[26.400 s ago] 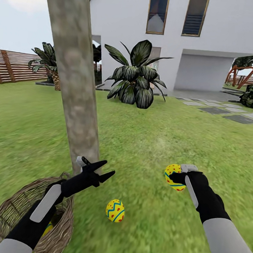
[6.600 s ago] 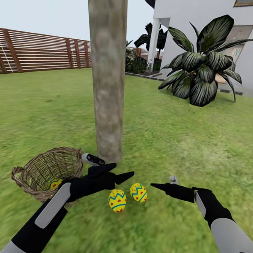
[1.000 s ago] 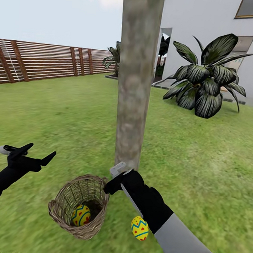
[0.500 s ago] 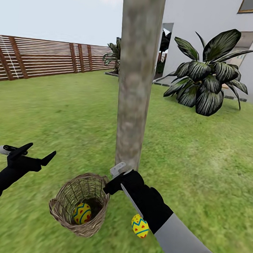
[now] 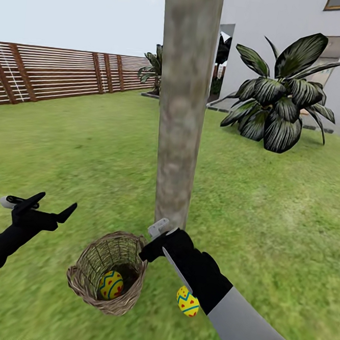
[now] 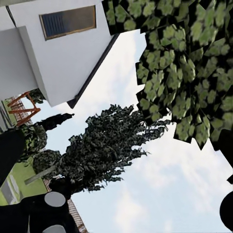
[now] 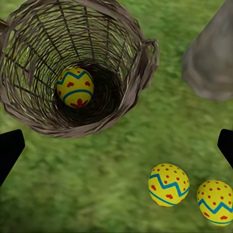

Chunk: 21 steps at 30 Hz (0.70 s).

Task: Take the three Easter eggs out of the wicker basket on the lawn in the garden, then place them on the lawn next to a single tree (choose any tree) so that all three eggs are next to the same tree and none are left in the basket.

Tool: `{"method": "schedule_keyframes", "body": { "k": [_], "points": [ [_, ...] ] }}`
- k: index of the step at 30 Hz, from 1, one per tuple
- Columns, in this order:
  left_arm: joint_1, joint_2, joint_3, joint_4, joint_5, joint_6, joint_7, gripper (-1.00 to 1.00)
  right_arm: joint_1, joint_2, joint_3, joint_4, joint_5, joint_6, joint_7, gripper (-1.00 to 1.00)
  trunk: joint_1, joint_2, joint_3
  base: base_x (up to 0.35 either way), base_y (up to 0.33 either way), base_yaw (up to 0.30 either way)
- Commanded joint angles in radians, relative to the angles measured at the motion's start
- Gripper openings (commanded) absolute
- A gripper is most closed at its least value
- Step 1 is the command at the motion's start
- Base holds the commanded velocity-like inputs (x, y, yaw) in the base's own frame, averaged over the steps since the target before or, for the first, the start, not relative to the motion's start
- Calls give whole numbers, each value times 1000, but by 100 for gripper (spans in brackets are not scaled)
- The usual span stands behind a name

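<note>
The wicker basket sits on the lawn in front of the tree trunk, tipped towards me. One Easter egg lies inside it. Another egg rests on the grass to its right, partly behind my right forearm. My right gripper hangs open just above the basket's right rim, holding nothing. In the right wrist view the basket holds the one egg, and two eggs lie on grass beside the trunk base. My left gripper is open and empty, off to the basket's left.
A brown slat fence runs along the far left. A broad-leaved striped plant stands before the white house at the right. The left wrist view looks up at sky, leafy canopy and a dark conical tree.
The picture has shifted slightly, so the camera moved a little. Both arms, the basket and the eggs hold their places.
</note>
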Motion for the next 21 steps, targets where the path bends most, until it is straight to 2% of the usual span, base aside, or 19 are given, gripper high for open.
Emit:
{"method": "schedule_keyframes", "body": {
  "k": [1, 12, 21],
  "points": [
    [0, -2, 0, 0, 3, 6, -1, 100, -1, 0, 1, 0, -7, 4, -4, 100, 0, 0, -3, 0, 0, 0],
    [0, -7, 0, 1, 2, 8, 0, 100, 0, 1, 1, 0, -7, 4, -4, 100, 0, 0, -20, 0, 5, 0],
    [0, -7, 1, 1, 1, 8, 0, 100, 0, 1, 1, -1, -6, 4, -4, 100, 0, 0, -35, 0, 253, 0]
  ]
}}
